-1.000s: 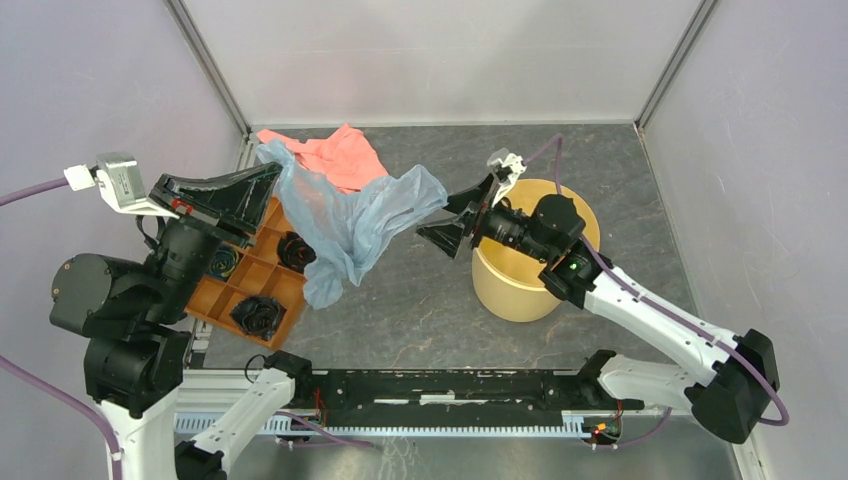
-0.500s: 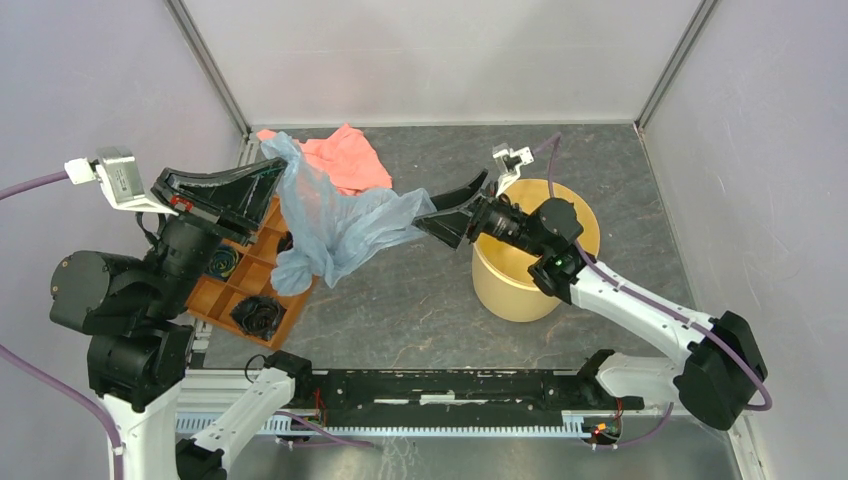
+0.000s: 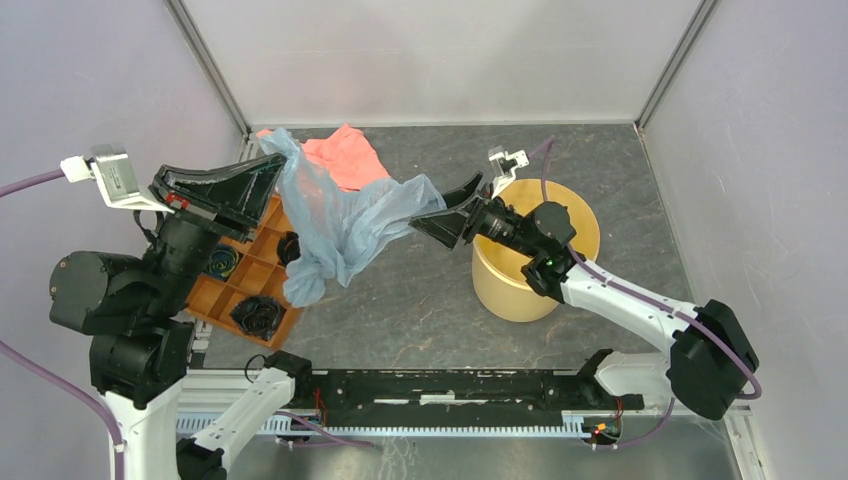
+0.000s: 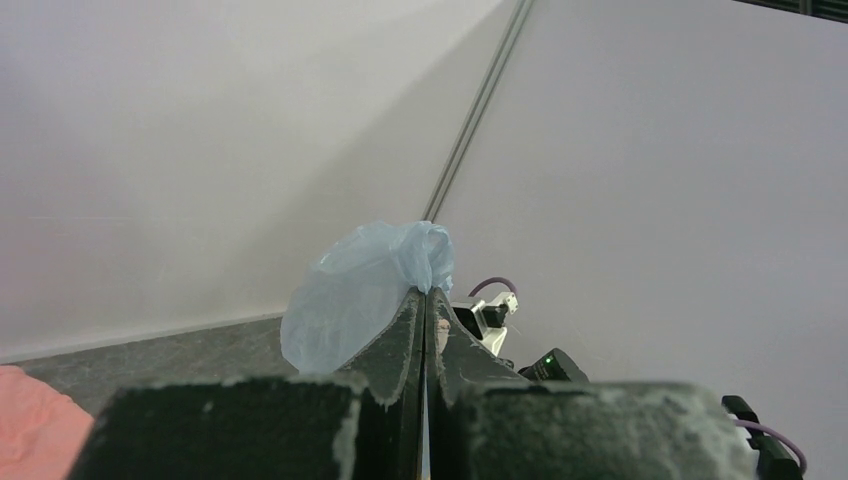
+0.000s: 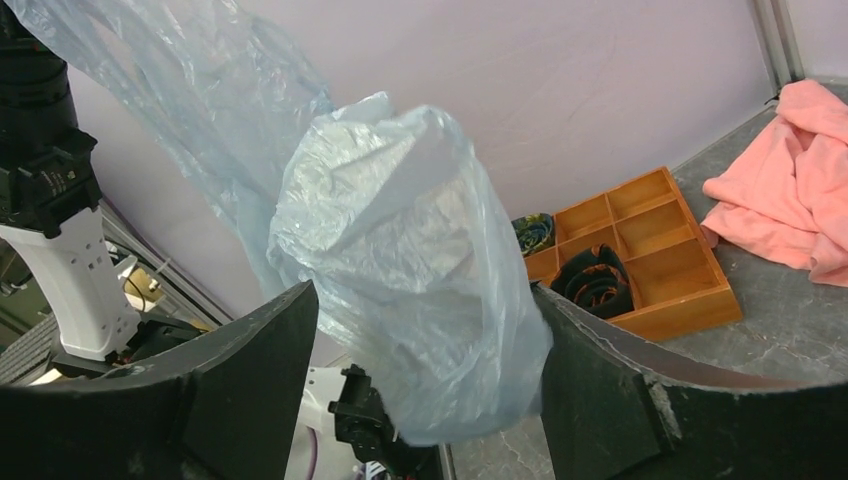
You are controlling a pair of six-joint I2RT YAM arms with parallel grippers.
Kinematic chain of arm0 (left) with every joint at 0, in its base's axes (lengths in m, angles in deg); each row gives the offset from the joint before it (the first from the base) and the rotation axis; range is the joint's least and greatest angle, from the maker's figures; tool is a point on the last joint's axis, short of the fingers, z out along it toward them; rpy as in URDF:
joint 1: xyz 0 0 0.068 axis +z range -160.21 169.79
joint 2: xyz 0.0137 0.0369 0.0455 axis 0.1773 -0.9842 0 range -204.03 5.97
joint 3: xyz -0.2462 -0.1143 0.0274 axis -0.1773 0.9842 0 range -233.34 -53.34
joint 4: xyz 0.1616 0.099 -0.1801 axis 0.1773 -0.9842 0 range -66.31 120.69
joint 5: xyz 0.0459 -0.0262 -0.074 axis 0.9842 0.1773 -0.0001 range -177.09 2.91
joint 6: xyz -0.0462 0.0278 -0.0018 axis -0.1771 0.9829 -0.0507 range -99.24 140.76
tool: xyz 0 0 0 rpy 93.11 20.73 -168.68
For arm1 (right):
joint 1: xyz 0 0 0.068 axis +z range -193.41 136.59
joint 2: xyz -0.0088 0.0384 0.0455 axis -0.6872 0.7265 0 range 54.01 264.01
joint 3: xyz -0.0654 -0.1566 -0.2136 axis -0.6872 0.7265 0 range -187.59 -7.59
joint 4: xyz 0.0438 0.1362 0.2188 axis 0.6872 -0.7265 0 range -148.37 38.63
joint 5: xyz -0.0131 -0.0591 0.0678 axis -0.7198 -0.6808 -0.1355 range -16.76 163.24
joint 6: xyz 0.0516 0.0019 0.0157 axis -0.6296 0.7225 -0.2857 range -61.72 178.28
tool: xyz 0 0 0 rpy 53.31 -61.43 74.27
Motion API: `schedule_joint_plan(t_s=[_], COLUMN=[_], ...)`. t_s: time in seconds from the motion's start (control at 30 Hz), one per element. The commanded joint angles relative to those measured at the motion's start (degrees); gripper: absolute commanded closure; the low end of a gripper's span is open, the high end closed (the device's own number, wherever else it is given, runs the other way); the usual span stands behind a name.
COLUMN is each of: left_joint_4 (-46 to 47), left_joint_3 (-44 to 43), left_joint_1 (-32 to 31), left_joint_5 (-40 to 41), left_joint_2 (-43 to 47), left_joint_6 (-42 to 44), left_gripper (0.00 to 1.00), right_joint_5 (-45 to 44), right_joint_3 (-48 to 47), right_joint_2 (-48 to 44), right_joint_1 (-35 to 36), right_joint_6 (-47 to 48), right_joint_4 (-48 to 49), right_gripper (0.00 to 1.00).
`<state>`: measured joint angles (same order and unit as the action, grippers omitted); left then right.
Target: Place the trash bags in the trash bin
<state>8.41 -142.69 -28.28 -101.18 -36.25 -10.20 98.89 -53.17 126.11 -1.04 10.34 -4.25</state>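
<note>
The pale blue-grey trash bag [image 3: 345, 225] hangs in the air between my two arms, its lower end drooping over the tray. My left gripper [image 3: 274, 168] is shut on the bag's upper left corner; the left wrist view shows its fingers [image 4: 410, 330] pressed together with film [image 4: 360, 290] bunched at the tips. My right gripper [image 3: 428, 208] is open, with the bag's right end lying between its spread jaws. In the right wrist view [image 5: 425, 292] the bag [image 5: 410, 230] fills the gap. The pale yellow bin [image 3: 510, 290] stands upright under my right arm, partly hidden.
A salmon-pink cloth [image 3: 340, 155] lies at the back left and shows in the right wrist view [image 5: 780, 190]. An orange compartmented tray [image 3: 250, 278] with dark coiled items sits by the left arm. Grey walls enclose the table on three sides.
My right gripper has begun to close and turned a little, so the bag's right end now sits between its open jaws. The bag's hanging part has swung. The left gripper holds steady.
</note>
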Motion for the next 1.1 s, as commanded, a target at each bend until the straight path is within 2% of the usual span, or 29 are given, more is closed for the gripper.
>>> schedule_joint_plan(t_s=[0.0, 0.03, 0.17, 0.23, 0.27, 0.3, 0.37, 0.47, 0.57, 0.6, 0.7, 0.83, 0.93, 1.07], left_joint_4=[3.21, 3.47, 3.3, 2.45, 1.08, -1.04, -6.7, -13.26, -19.69, -22.44, -29.88, -37.86, -45.48, -43.56], left_joint_3=[-0.28, -0.04, 2.35, 5.28, 7.25, 8.95, 12.22, 16.92, 19.62, 20.13, 20.65, 22.25, 21.89, 19.37], left_joint_1=[0.14, 0.12, 0.14, 0.14, 0.14, 0.14, 0.14, 0.14, 0.13, 0.13, 0.06, 0.05, 0.07, 0.07], left_joint_5=[-1.57, -1.79, -1.81, -0.54, 1.36, 4.2, 10.8, 13.9, 16.66, 17.87, 19.44, 14.49, 14.39, 15.1], left_joint_2=[-1.08, -1.12, -0.45, 0.74, 1.68, 2.64, 5.26, 8.65, 11.0, 11.44, 11.29, 7.37, 2.79, 3.72], left_joint_6=[-2.7, -2.89, -3.01, -2.08, -0.9, -0.07, 0.58, -0.44, -2.55, -3.8, -8.33, -11.94, -11.6, -12.45], left_gripper=[0.98, 0.98, 0.98, 0.98, 0.96, 0.89, 0.63, 0.39, 0.08, 0.01, 0.0, 0.0, 0.0, 0.0], right_joint_5=[-0.15, -0.43, -1.6, -3.24, -5.22, -6.71, -8.7, -6.15, -1.68, -0.61, 1.85, 2.95, 3.45, 5.32], right_joint_3=[-0.04, 0.05, -0.3, -0.6, -0.8, -1.07, -2.71, -7.54, -12.31, -14.01, -18.06, -15.69, -14.62, -13.68], right_joint_2=[0.15, 0.15, -1.35, -3.46, -4.83, -5.98, -7.46, -6.71, -4.0, -2.95, -0.83, -2.74, -4.13, -5.68], right_joint_1=[0.17, 0.15, -0.04, -0.08, -0.06, -0.05, 0.0, -0.08, -0.05, 0.01, 0.08, -0.01, 0.05, 0.01], right_joint_6=[-0.13, -0.35, 0.98, 5.05, 8.46, 11.87, 16.88, 21.31, 23.79, 25.38, 29.74, 33.39, 35.41, 37.41], right_joint_4=[5.28, 5.89, 5.36, 1.67, -1.91, -4.86, -10.29, -15.71, -18.89, -21.26, -27.52, -28.06, -29.72, -31.69], right_gripper=[0.21, 0.26, 0.65, 0.98, 0.99, 1.0, 1.0, 1.0, 1.0, 1.0, 1.0, 0.99, 1.0, 1.0])
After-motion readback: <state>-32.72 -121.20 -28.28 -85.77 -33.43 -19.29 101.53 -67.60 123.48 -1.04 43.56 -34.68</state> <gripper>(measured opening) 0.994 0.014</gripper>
